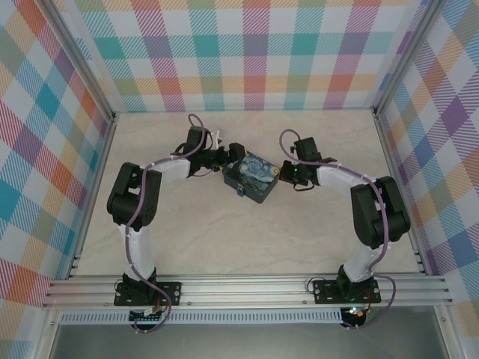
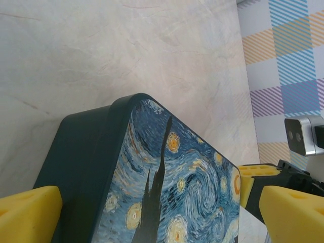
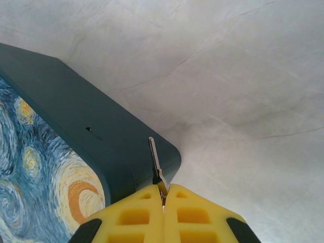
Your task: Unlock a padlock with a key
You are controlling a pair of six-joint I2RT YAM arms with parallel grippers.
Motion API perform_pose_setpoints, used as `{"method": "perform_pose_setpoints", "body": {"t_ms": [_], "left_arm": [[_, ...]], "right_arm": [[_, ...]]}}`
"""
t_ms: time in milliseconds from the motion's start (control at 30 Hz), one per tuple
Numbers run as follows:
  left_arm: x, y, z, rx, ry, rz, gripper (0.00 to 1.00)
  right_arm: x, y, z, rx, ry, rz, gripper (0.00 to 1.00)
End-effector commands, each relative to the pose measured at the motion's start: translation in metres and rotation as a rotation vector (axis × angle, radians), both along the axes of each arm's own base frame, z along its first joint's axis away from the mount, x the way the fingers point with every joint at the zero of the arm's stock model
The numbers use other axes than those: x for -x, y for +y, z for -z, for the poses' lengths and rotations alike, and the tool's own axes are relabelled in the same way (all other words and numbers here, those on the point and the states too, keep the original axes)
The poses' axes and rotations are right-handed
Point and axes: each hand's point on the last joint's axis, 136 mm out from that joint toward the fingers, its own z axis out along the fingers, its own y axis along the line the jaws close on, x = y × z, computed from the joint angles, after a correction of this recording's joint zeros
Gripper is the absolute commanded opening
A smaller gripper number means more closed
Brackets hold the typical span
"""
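Our right claw (image 3: pixel 163 190) is pinched shut on the key (image 3: pixel 156 161). Its thin blade sticks out from the yellow pads, just beside a rounded corner of the starry tin (image 3: pixel 76 136); we cannot tell whether they touch. The tin sits mid-worktop (image 1: pixel 224 247), between both arms. Our left claw (image 2: pixel 159 200) gapes wide, straddling the tin's left end, with one finger (image 2: pixel 28 215) just beside its wall and the other (image 2: pixel 296 215) apart.

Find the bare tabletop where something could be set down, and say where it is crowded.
Bare: the wide table stretch between the tin and the near rail, and the strip between the tin and the back wall. Crowded: the centre, where the left gripper and right gripper flank the tin.
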Motion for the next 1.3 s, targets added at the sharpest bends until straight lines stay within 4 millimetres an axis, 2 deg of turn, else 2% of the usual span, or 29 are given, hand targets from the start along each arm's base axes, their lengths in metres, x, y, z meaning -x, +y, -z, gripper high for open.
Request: {"method": "perform_pose_setpoints", "body": {"t_ms": [0,100,233,333,433,600,767,933,1167,1267], "left_arm": [[0.000,0.008,-0.027,0.013,-0.075,-0.021,1.00],[-0.004,0.038,-0.029,-0.056,-0.105,-0.146,1.00],[-0.002,0.087,-0.040,-0.114,-0.161,-0.316,1.00],[0.015,0.102,-0.050,-0.144,-0.201,-0.323,1.00],[0.038,0.099,-0.052,-0.159,-0.209,-0.248,1.00],[0.076,0.089,-0.045,-0.077,-0.207,-0.149,1.00],[0.102,0.074,-0.031,0.046,-0.170,-0.090,0.93],[0.116,0.061,-0.013,0.030,-0.150,-0.044,0.89],[0.116,0.037,0.014,0.034,-0.114,-0.005,0.73],[0.121,0.039,0.025,-0.115,-0.213,-0.020,0.74]], "right_arm": [[0.012,0.023,-0.002,-0.053,0.020,-0.056,0.00],[0.016,0.018,-0.001,-0.032,0.024,-0.044,0.00],[0.021,0.004,-0.012,0.044,-0.009,-0.048,0.00],[0.025,-0.007,-0.021,0.102,-0.028,-0.051,0.00],[0.031,-0.006,-0.034,0.089,-0.046,-0.070,0.00],[0.037,0.029,-0.061,-0.070,-0.110,-0.154,0.00],[0.037,0.062,-0.057,-0.143,-0.087,-0.198,0.00],[0.031,0.075,-0.048,-0.160,-0.063,-0.198,0.00],[0.023,0.075,-0.037,-0.119,-0.039,-0.178,0.00],[0.022,0.073,-0.033,-0.107,-0.033,-0.170,0.00]]}}
